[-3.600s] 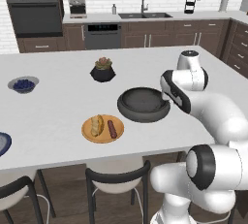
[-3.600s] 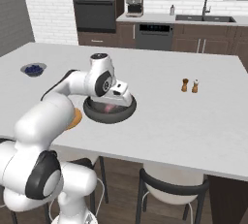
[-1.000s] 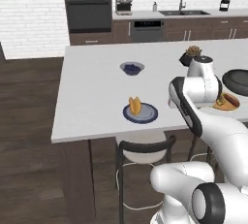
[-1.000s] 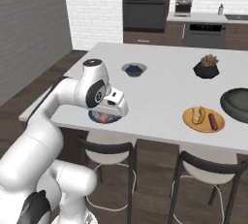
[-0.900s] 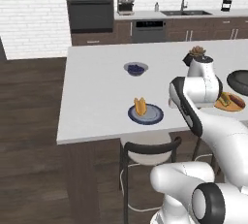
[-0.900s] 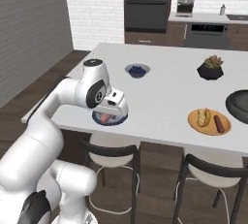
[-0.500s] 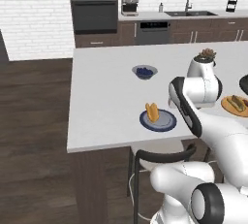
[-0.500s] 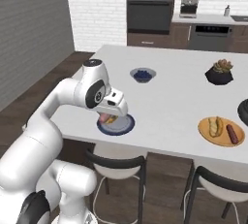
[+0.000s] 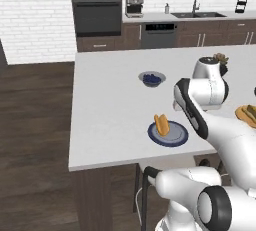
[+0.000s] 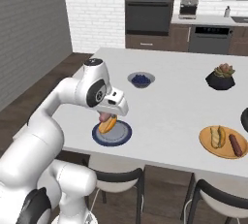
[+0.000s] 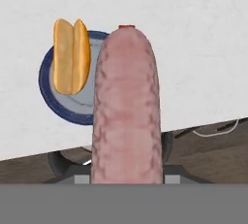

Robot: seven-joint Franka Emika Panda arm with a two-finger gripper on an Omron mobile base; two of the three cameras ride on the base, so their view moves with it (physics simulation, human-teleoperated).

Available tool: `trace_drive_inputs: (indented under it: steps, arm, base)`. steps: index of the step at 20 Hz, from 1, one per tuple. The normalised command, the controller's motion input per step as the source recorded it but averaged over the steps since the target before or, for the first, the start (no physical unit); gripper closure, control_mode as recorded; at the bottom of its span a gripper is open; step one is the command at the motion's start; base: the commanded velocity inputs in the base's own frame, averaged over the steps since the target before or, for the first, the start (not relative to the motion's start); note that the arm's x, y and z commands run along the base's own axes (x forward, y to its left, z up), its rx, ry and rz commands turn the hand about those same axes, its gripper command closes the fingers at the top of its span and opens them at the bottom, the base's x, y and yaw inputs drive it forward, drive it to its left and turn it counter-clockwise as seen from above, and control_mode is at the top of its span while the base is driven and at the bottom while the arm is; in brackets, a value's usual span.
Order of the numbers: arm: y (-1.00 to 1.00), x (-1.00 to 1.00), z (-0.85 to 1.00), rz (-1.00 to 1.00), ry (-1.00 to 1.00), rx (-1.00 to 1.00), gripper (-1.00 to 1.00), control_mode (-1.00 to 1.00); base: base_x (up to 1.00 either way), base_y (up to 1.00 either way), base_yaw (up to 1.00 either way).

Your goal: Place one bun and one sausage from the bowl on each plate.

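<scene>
My gripper (image 10: 104, 117) is shut on a pink sausage (image 10: 102, 117) and hangs just above the dark blue plate (image 10: 121, 138) near the counter's front edge. A split bun (image 10: 108, 124) lies on that plate, under the hand. In the hand view the sausage (image 11: 126, 106) stands up the middle and hides the fingertips; behind it are the blue plate (image 11: 46, 89) and its bun (image 11: 71, 56) at upper left. The orange plate (image 10: 213, 151) on the right carries a bun (image 10: 218, 136) and a sausage (image 10: 235, 144). The dark bowl (image 10: 244, 119) is a sliver at the right edge.
A small grey bowl of blueberries (image 10: 141, 79) sits behind the blue plate, and a black plant pot (image 10: 221, 78) stands farther right. Stools stand under the counter's front edge (image 10: 145, 162). The blue plate (image 9: 177, 136) and bun (image 9: 161, 124) lie left of my arm.
The base has driven and the whole scene has shifted, bringing the blue plate toward the middle of both base views. The gripper has kept hold of the sausage throughout.
</scene>
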Motion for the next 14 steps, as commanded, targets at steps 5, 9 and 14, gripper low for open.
trace_drive_inputs:
  steps: [5,9,14]
  arm:
    - [0.05,0.63,-0.42,0.00,0.00,0.00,1.00,-1.00]
    - [0.02,0.61,-0.61,0.00,0.00,0.00,1.00,-1.00]
    - [0.00,0.47,-0.58,0.00,0.00,0.00,1.00,-1.00]
  base:
    - [0.00,0.00,0.00]
    - [0.00,0.00,0.00]
    - [0.00,0.00,0.00]
